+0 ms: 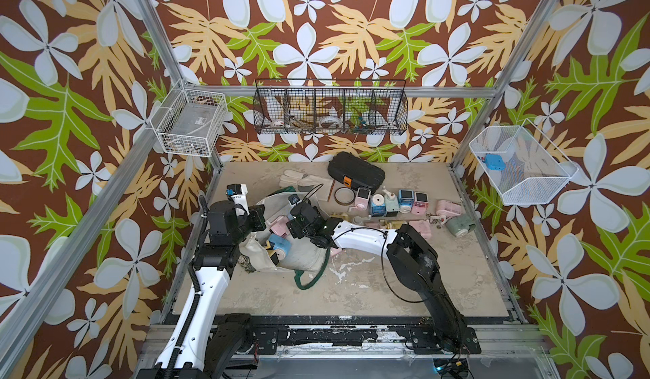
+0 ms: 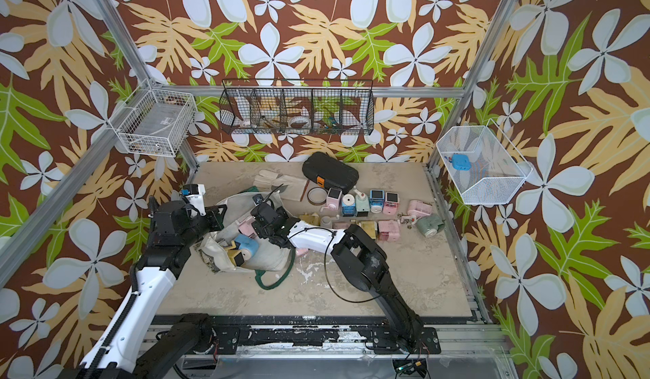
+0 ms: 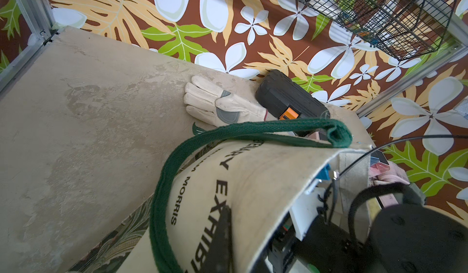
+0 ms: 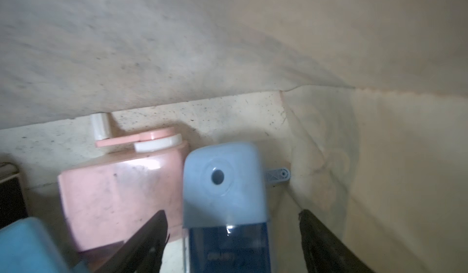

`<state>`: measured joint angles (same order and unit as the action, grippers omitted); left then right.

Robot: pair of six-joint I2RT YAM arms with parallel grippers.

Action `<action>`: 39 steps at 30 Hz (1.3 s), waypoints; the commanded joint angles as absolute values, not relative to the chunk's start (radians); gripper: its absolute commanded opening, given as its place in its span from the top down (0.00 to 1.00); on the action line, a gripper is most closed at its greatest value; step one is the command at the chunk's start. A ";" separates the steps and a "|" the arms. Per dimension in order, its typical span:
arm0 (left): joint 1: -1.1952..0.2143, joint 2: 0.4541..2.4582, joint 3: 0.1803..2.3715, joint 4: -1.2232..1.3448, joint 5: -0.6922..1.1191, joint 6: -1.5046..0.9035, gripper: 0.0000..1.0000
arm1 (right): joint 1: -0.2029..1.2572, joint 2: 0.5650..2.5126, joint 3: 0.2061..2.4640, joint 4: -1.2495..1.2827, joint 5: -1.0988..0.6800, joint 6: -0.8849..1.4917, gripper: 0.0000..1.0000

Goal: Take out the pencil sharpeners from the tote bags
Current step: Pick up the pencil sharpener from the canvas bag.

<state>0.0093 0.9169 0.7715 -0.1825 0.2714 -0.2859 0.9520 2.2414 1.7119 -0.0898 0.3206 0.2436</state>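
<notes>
a: since the right claw is down inside the tote bag, which step would you call this?

b: the reach for the next one. its jaws stand apart, released, either side of the pale blue sharpener, nothing gripped yet. the left claw is clenched on the bag's canvas wall near the rim, holding the mouth open.

a: where does that sharpener lie?

b: deep in the bag on the canvas floor, just beside a pink sharpener, under a sagging fold of cloth.

a: and how is it turned?

b: its long axis runs straight away from the claw toward the bag's seam. the dark clear drawer end is nearest the fingers, the rounded end is farthest, and the pencil-hole face looks up at the wrist camera. the small crank pokes out on the side away from the pink one.

a: so the next move?

b: i'd judge: ease forward a little, close across the narrow width, draw back out through the mouth without snagging cloth, then set it by the row of sharpeners on the table.
</notes>
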 commanded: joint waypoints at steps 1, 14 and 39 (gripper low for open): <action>0.009 0.913 0.784 -0.120 0.295 -0.293 1.00 | 0.941 2.276 1.749 -0.186 0.353 0.275 0.23; 0.011 0.913 0.784 -0.120 0.295 -0.293 1.00 | 0.940 2.356 1.835 -0.184 0.343 0.211 0.23; 0.011 0.920 0.785 -0.123 0.293 -0.293 1.00 | 0.974 1.926 1.513 -0.054 0.175 0.199 0.60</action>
<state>0.0097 0.9195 0.7731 -0.1822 0.2752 -0.2859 0.9710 1.9720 1.5467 -0.0948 0.2264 0.1593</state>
